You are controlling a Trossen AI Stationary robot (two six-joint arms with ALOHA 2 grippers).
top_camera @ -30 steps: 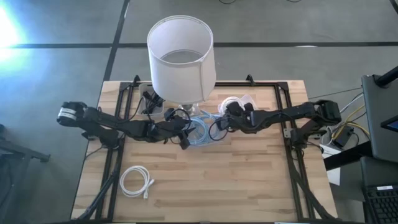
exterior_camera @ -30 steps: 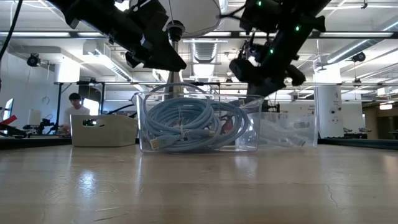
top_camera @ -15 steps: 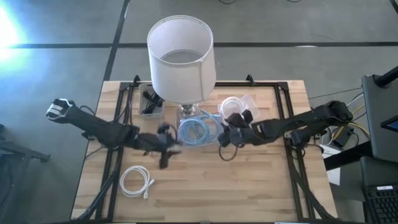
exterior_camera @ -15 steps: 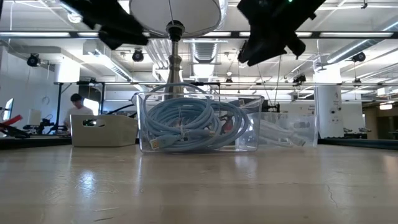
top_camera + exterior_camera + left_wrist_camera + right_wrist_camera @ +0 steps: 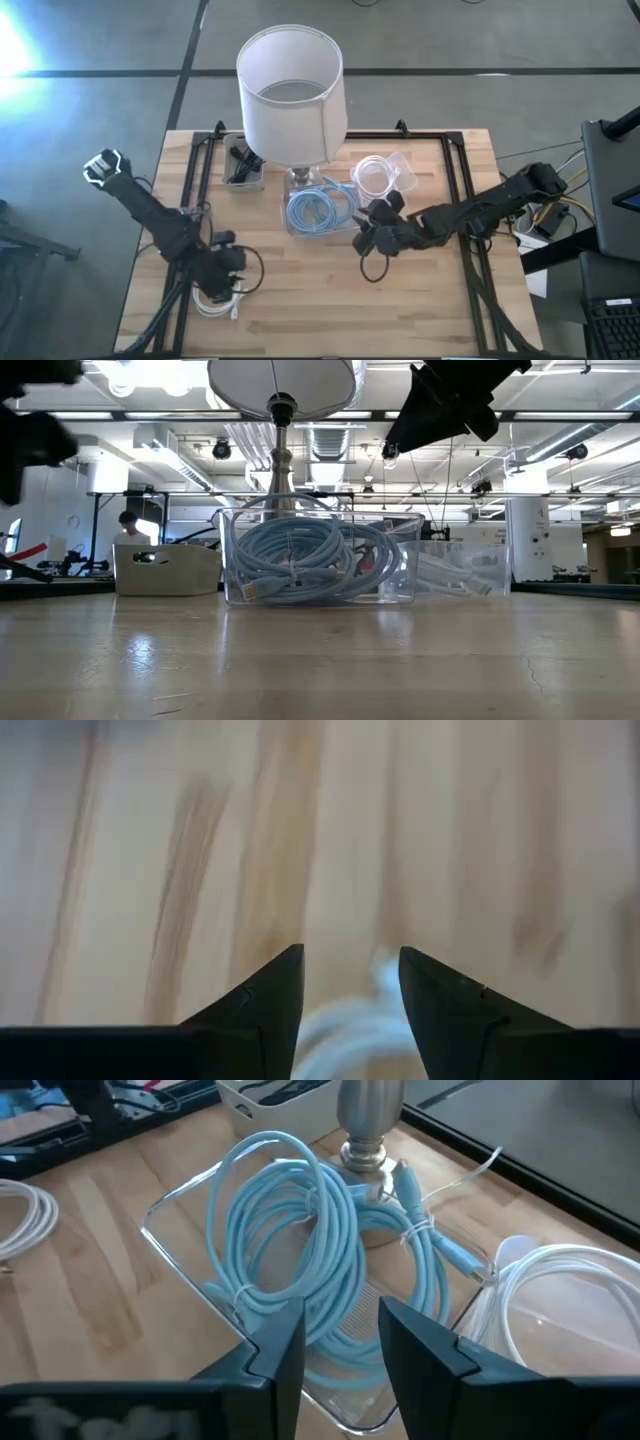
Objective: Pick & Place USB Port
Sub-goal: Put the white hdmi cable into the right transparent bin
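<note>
A white coiled cable (image 5: pixel 216 295) lies flat on the table's near left part. My left gripper (image 5: pixel 226 268) hovers above it, open. In the left wrist view the cable (image 5: pixel 352 1020) shows blurred between and beyond the gripper (image 5: pixel 350 955); in the low view that arm (image 5: pixel 30 430) is high off the table. My right gripper (image 5: pixel 370 236) is open and empty, held high (image 5: pixel 450 400) just near of a clear container (image 5: pixel 340 225). That container holds a coiled light-blue cable (image 5: pixel 300 1230).
A lamp with a white shade (image 5: pixel 291 95) stands at the far middle, its base (image 5: pixel 368 1125) behind the blue-cable container. A second clear container with a white cable (image 5: pixel 380 172) sits to its right. A small bin (image 5: pixel 243 165) sits far left. Bare wood spreads across the near half.
My left gripper has swung away from the blue-cable container toward the table's near left, stopping above the white coil. My right gripper has drawn back from the containers toward the near edge and risen. The cables and containers have stayed put.
</note>
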